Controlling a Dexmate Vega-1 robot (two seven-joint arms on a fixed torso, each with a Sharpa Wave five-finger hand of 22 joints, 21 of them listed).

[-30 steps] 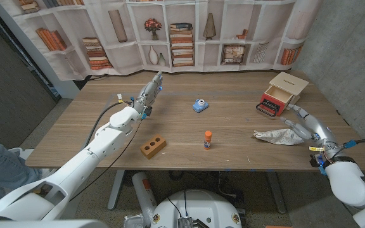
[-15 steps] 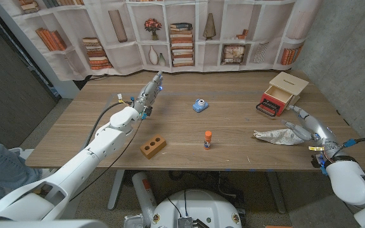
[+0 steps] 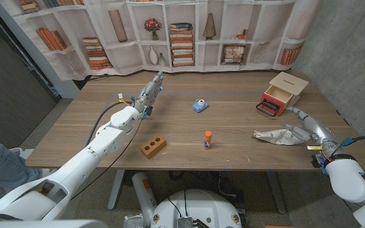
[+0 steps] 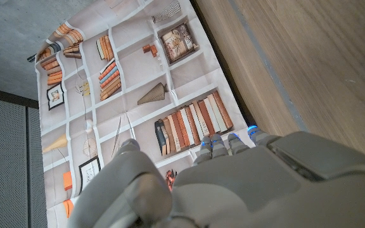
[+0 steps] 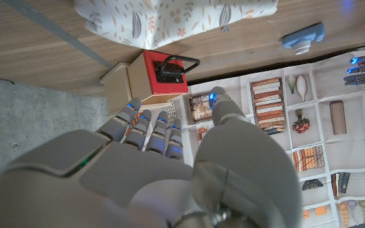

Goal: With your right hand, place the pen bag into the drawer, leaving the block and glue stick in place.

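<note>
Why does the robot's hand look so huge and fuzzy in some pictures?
In the right wrist view the right hand sits right against the camera, so it looms large and soft, while the pen bag and drawer look sharper. The left wrist view does the same with the left hand. The head view is evenly lit and sharp.

You were working in a staged test room, not a real home. The wooden table (image 3: 233,120) stood on a plain desk frame. Behind it hung a curtain (image 3: 189,31) printed with bookshelves, books and vases; the folds in the cloth showed it was only a print. A bare grey concrete wall (image 3: 341,44) closed the robot's right side, and a dark panel (image 3: 11,82) stood on its left. Cables (image 3: 353,142) ran along the robot's arms.
</note>
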